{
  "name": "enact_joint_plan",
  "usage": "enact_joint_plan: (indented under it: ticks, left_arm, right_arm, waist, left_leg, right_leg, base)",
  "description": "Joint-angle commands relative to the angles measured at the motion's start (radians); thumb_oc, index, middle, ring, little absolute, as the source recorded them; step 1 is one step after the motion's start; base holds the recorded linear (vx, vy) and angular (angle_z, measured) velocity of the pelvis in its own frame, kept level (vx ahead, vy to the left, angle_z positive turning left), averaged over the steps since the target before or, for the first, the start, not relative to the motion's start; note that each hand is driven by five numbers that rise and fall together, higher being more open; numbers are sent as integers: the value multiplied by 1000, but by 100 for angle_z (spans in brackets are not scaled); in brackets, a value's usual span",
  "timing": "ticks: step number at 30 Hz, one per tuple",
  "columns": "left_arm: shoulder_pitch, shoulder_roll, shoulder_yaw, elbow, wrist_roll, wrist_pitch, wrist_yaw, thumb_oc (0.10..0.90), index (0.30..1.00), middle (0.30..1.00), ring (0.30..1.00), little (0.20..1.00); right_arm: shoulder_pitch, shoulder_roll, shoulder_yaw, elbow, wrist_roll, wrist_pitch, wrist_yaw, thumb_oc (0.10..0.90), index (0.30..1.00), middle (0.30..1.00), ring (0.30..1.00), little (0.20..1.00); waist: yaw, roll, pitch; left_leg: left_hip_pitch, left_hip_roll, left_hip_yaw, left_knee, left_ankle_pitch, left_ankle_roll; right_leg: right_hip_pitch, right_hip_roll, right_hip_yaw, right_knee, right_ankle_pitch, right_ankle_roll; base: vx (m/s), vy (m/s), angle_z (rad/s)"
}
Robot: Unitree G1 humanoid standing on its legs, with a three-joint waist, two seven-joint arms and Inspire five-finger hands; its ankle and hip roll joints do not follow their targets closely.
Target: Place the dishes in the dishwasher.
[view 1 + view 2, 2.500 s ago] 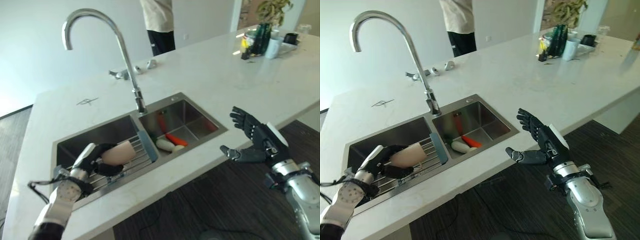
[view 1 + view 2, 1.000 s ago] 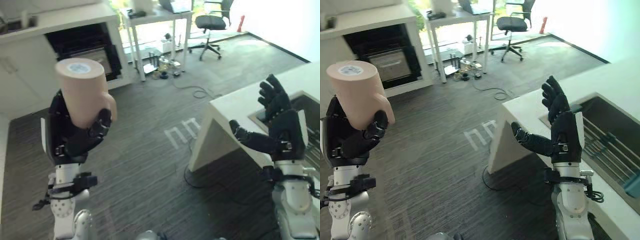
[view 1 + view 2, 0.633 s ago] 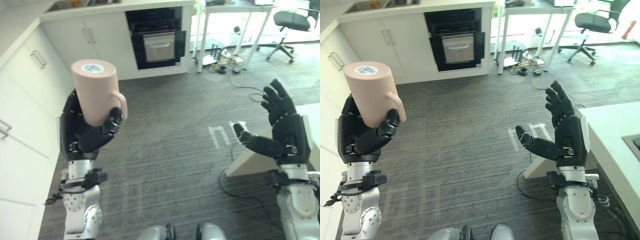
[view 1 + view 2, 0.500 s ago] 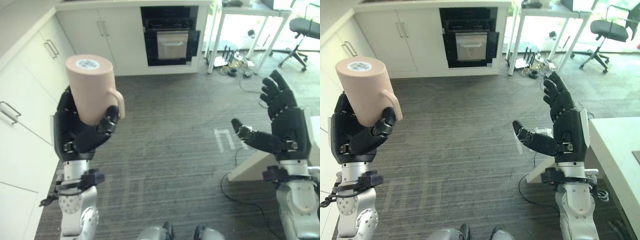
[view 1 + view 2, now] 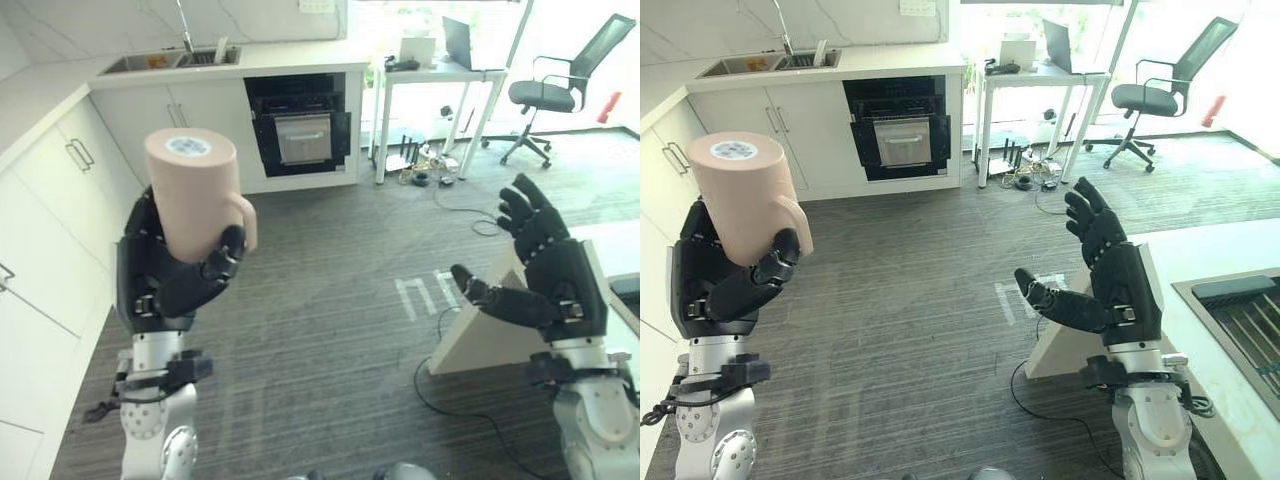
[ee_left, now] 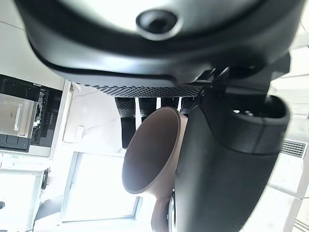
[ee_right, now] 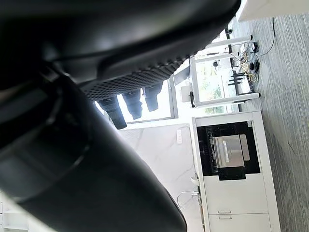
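Note:
A pale pink mug (image 5: 195, 190) is held bottom-up, high at chest height, with my left hand (image 5: 170, 285) shut round its body and handle. The left wrist view shows the mug's rim (image 6: 154, 150) between the thumb (image 6: 227, 159) and the fingers. My right hand (image 5: 555, 285) is raised on the right, open, fingers spread, holding nothing; its dark bulk (image 7: 96, 159) shows in the right wrist view. A dark built-in appliance (image 5: 305, 125) sits under the far counter, well beyond both hands.
White cabinets (image 5: 50, 200) line the left side. A far counter carries a sink (image 5: 170, 60). Further right stand a white table (image 5: 440, 75) and an office chair (image 5: 555, 95). The island's corner (image 5: 1200, 260) with its sink (image 5: 1245, 300) is at my right.
My left hand has lifted the mug out of the sink rack. The view has swung from the island sink to the floor and far cabinets. The right hand stays open.

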Motion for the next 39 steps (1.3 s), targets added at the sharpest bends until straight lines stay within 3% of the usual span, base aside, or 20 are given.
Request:
enact_joint_plan:
  ticks: [1,2,3,5,7,9,11,15,17,20,23,24,26,27,28,29,31,32,35,39]
  left_arm:
    - [-75,46,59,-107,-1,-143,6,400,300,300,300,300]
    - [-72,45,62,-108,-9,-139,2,400,300,300,300,300]
    - [-67,30,65,-112,-20,-128,-20,400,300,300,300,300]
    - [-75,22,60,-109,-16,-116,-29,400,300,300,300,300]
    - [-79,17,51,-102,-9,-107,-34,400,300,300,300,300]
    - [-55,25,51,-102,12,-129,-17,400,300,300,300,300]
    - [-35,17,63,-101,6,-137,-16,400,300,300,300,300]
    - [-58,40,66,-90,17,-139,-5,400,300,300,300,300]
    - [-75,47,59,-89,16,-138,-23,400,300,300,300,300]
    - [-94,56,46,-99,34,-121,-40,400,300,300,300,300]
    - [-115,60,23,-102,55,-80,-65,400,300,300,300,300]
    - [-119,63,15,-101,72,-74,-65,400,300,300,300,300]
    - [-131,67,-7,-96,103,-74,-36,400,300,300,300,300]
    - [-138,71,-11,-95,104,-69,-30,400,300,300,300,300]
    - [-148,78,-7,-93,93,-57,-34,400,300,300,300,300]
    - [-151,81,-2,-91,83,-50,-39,400,300,300,300,300]
    - [-141,86,19,-90,69,-46,-62,400,300,300,300,300]
    - [-131,81,24,-92,73,-48,-65,400,300,300,300,300]
    - [-134,71,3,-93,108,-47,-43,400,300,300,300,300]
    - [-129,74,-19,-101,124,-30,-24,400,300,300,300,300]
  right_arm:
    - [-105,-41,-22,-50,38,-86,-7,800,900,900,900,900]
    - [-107,-44,-24,-50,38,-81,-6,800,900,900,900,900]
    - [-111,-42,-25,-45,21,-82,-5,800,900,900,900,900]
    - [-124,-35,-20,-35,5,-77,-15,800,900,900,900,900]
    - [-140,-27,-12,-26,2,-70,-21,800,900,900,900,900]
    - [-133,-31,-4,-39,9,-65,-2,800,900,900,900,900]
    - [-140,-55,15,-41,6,-60,-4,800,900,900,900,900]
    - [-124,-43,9,-46,31,-75,-5,800,900,900,900,900]
    - [-123,-35,3,-53,23,-66,-11,800,900,900,900,900]
    - [-115,-12,3,-59,5,-74,-25,800,900,900,900,900]
    - [-103,18,8,-71,-11,-76,-38,800,900,900,900,900]
    - [-96,28,15,-76,-20,-77,-37,800,900,900,900,900]
    - [-103,22,40,-69,-31,-78,-33,800,900,900,900,900]
    - [-105,16,41,-65,-30,-74,-33,800,900,900,900,900]
    - [-105,2,34,-59,-8,-69,-36,800,900,900,900,900]
    - [-104,-4,24,-56,7,-70,-31,800,900,900,900,900]
    - [-81,-17,-13,-53,62,-90,-3,800,900,900,900,900]
    - [-74,-14,-19,-50,78,-103,15,800,900,900,900,900]
    - [-81,5,-3,-48,61,-119,28,800,900,900,900,900]
    - [-122,3,42,-51,23,-86,-4,800,900,900,900,900]
  waist:
    - [17,-42,35]
    - [25,-55,48]
    - [33,-56,79]
    - [31,-49,89]
    - [36,-12,98]
    - [64,46,90]
    - [87,51,74]
    - [92,41,32]
    - [85,23,25]
    - [73,27,14]
    - [67,35,11]
    - [58,45,17]
    - [38,58,29]
    - [33,56,31]
    - [28,41,41]
    - [22,43,46]
    - [4,32,65]
    - [-17,15,83]
    - [-53,6,102]
    - [-48,-16,63]
  left_leg:
    - [82,24,103,97,-64,-65]
    - [58,22,104,157,-39,-74]
    - [-37,70,112,266,13,-91]
    - [-60,104,149,222,13,-90]
    - [-87,154,206,79,10,-89]
    - [-218,208,116,79,60,-126]
    - [-243,195,73,79,56,-121]
    - [-208,155,82,79,4,-83]
    - [-178,117,81,79,-23,-54]
    - [-145,84,58,79,-52,-17]
    - [-112,47,47,79,-84,22]
    - [-89,42,46,79,-97,32]
    - [-66,46,50,79,-113,37]
    - [-64,44,51,79,-113,36]
    - [-45,21,42,79,-114,31]
    - [-37,22,34,79,-111,26]
    - [3,18,27,79,-139,13]
    - [40,2,21,79,-165,6]
    - [104,-22,-16,79,-227,13]
    - [159,-22,-9,79,-280,0]
  right_leg:
    - [106,-1,37,-107,-62,49]
    - [112,-8,40,-107,-62,39]
    - [125,0,34,-107,-63,23]
    - [133,6,27,-107,-69,28]
    - [162,19,-3,-107,-89,50]
    - [223,64,-3,-107,-136,60]
    - [268,69,24,-107,-178,59]
    - [326,25,30,-107,-182,103]
    - [345,-1,24,-107,-112,136]
    - [354,0,20,-76,45,167]
    - [281,-22,29,232,181,188]
    - [217,-27,36,373,196,184]
    - [102,-17,26,424,165,155]
    - [83,-8,21,402,139,145]
    - [58,15,-13,247,80,132]
    - [44,22,-38,159,79,121]
    - [27,-13,-78,-50,126,121]
    - [-40,-67,-56,-107,185,144]
    - [-200,-134,44,-107,213,174]
    - [-181,-144,61,-107,205,192]
  base:
    - [82,-167,-9]
    - [66,-183,-9]
    - [27,-121,1]
    - [118,4,53]
    - [281,199,42]
    - [451,281,50]
    - [518,281,-1]
    - [487,312,-52]
    - [345,250,-25]
    - [291,249,10]
    - [225,255,38]
    - [194,244,39]
    - [185,165,12]
    - [284,16,-23]
    - [272,-79,-14]
    - [319,-157,-3]
    - [300,-242,1]
    - [347,-304,23]
    - [371,-245,29]
    - [462,-343,17]
